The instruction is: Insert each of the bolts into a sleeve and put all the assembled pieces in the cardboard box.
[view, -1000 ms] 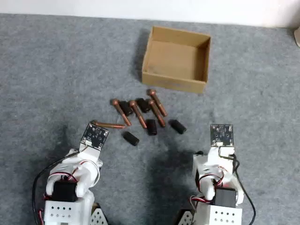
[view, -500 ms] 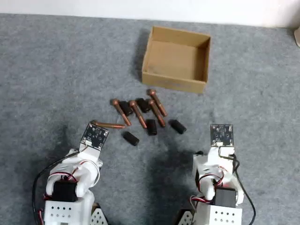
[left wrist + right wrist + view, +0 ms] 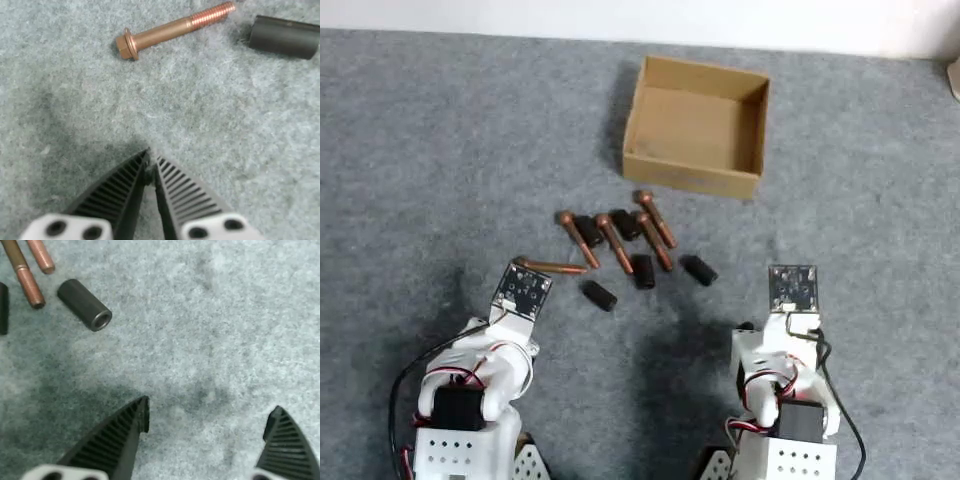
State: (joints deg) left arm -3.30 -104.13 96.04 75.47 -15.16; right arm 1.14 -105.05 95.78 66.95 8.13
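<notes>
While hanging low over the fuzzy grey table (image 3: pixel 440 150), shut tight on nothing: the left gripper (image 3: pixel 150 159), ribbed black fingers (image 3: pixel 177 187) pressed tip to tip. Just ahead of it, one long copper bolt (image 3: pixel 172 31) with a flat head and a screwy end, lying flat near a smooth black sleeve (image 3: pixel 283 36), not touching. Spread wide apart and holding nothing: the right gripper (image 3: pixel 210 407), near a round hollow sleeve (image 3: pixel 84 305). From high up, five bolts (image 3: pixel 614 243) and five sleeves (image 3: pixel 643 271) loose in a bunch between the arms and the open brown cardboard box (image 3: pixel 688 177), all outside it.
</notes>
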